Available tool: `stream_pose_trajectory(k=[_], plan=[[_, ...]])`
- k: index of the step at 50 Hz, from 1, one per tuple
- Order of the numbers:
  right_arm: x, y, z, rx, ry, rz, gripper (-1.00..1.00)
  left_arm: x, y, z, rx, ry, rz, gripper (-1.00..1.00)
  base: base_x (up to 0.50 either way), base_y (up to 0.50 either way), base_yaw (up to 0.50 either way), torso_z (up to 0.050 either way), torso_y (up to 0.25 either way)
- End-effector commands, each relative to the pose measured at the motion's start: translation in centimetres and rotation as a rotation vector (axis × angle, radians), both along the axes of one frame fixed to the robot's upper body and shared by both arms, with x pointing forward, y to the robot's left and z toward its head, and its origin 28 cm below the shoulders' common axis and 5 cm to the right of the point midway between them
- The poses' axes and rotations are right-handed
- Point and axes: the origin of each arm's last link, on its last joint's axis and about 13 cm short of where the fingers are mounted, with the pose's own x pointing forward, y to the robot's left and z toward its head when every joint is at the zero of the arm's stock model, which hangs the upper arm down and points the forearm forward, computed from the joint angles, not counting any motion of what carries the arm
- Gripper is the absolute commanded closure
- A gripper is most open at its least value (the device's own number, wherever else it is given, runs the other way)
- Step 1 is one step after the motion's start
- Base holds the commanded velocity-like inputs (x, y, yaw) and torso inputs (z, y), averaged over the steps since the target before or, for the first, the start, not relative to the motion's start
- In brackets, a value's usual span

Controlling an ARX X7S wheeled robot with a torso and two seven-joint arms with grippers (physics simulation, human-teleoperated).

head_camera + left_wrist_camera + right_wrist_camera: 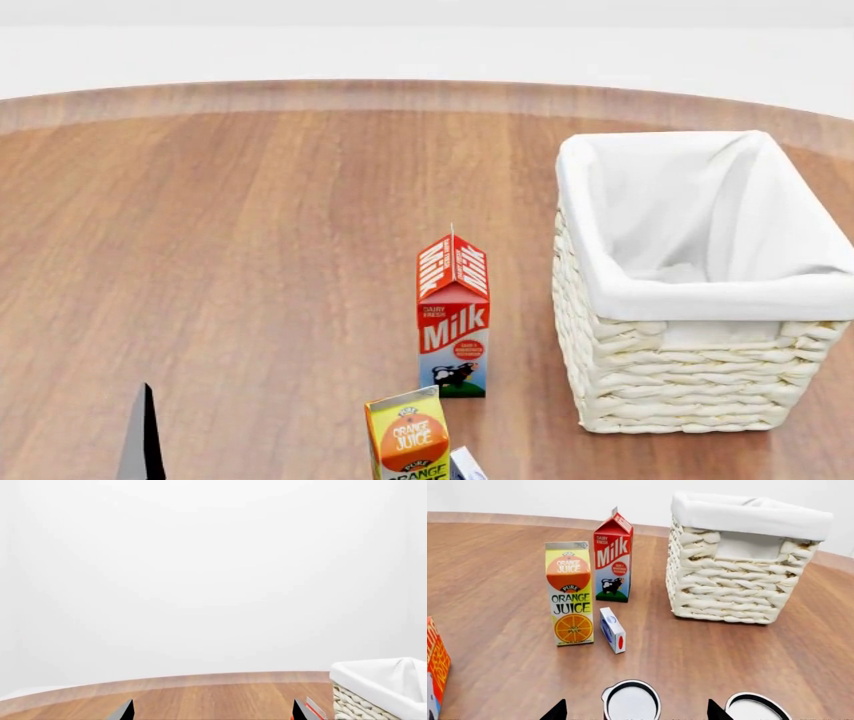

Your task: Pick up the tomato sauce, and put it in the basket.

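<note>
The cream wicker basket (667,390) with its white liner stands at the right of the wooden table; it also shows in the right wrist view (727,585) and the left wrist view (373,675). Two round silver-grey can tops show in the right wrist view, one (631,701) between my right fingertips and one (757,709) beside them. Their labels are hidden, so I cannot tell which is the tomato sauce. My right gripper (636,712) is open, with the first can top between its tips. My left gripper (213,713) is open and empty over bare table; one of its fingers (140,440) shows in the head view.
A red milk carton (454,315) stands left of the basket, with an orange juice carton (407,440) and a small blue-white box (612,630) nearer me. An orange-red carton (435,665) is at the right wrist view's edge. The curved table edge (400,92) is far.
</note>
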Motion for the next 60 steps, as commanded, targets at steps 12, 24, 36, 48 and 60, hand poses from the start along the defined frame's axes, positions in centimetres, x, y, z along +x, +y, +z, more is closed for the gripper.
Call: stream_pose_trajectory(k=[12, 24, 36, 48, 60], plan=[[2.1, 0.4, -2.1, -0.03, 0.039, -0.031, -1.0, 0.0, -0.1, -0.1, -0.003, 0.006, -0.006, -1.0, 0.0, 0.0, 0.0, 0.0, 0.0], [3.3, 1.1, -3.0, -0.053, 0.05, 0.002, -1.0, 0.0, -0.1, -0.2, -0.003, 0.009, -0.007, -1.0, 0.0, 0.0, 0.0, 0.0, 0.0], [4.9, 1.6, -4.3, -0.051, 0.124, -0.01, -1.0, 0.1, -0.1, -0.3, -0.009, 0.015, -0.012, -1.0, 0.0, 0.0, 0.0, 0.0, 0.0], [5.4, 1.5, -5.0, -0.076, 0.202, -0.048, -1.0, 0.2, -0.1, -0.4, -0.008, 0.018, -0.016, -1.0, 0.0, 0.0, 0.0, 0.0, 0.0], [5.4, 1.6, -4.9, -0.076, 0.185, -0.054, 1.0, 0.2, -0.2, -0.5, -0.006, 0.025, -0.018, -1.0, 0.0, 0.0, 0.0, 0.0, 0.0]])
